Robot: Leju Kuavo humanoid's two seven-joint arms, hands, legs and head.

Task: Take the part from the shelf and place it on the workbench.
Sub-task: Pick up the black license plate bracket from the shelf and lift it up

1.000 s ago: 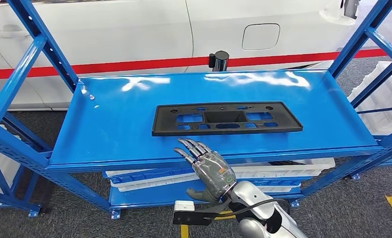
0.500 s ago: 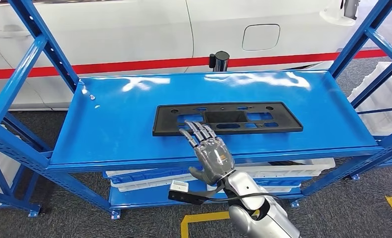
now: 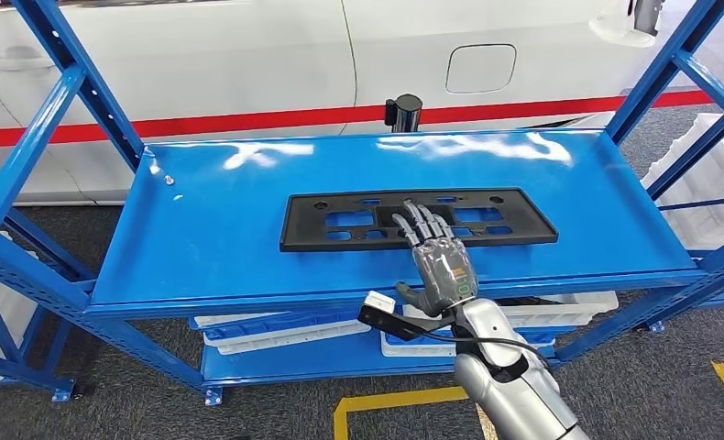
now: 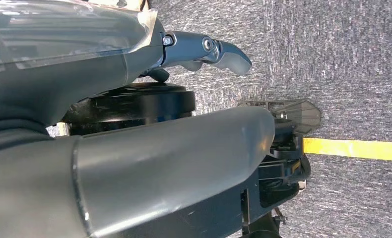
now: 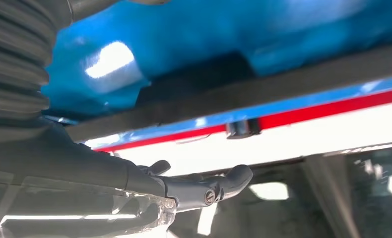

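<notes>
You are looking at a matt black plastic part [image 3: 419, 220] lying on a glossy blue painted-metal shelf [image 3: 212, 229], which throws back bright glare. Your right hand [image 3: 436, 261] has a dull grey, metallic-looking back, and its silver arm [image 3: 514, 390] shines smoothly. Behind, the white car body [image 3: 248, 55] looks glossy. Your floor [image 4: 333, 59] is rough grey carpet.

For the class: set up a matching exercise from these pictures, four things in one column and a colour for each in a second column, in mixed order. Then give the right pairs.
Things:
1. part
2. shelf
3. stripe on the car
4. floor line

Colours:
A. yellow
B. black
C. red
D. blue

Pairs: 1-B, 2-D, 3-C, 4-A
</notes>
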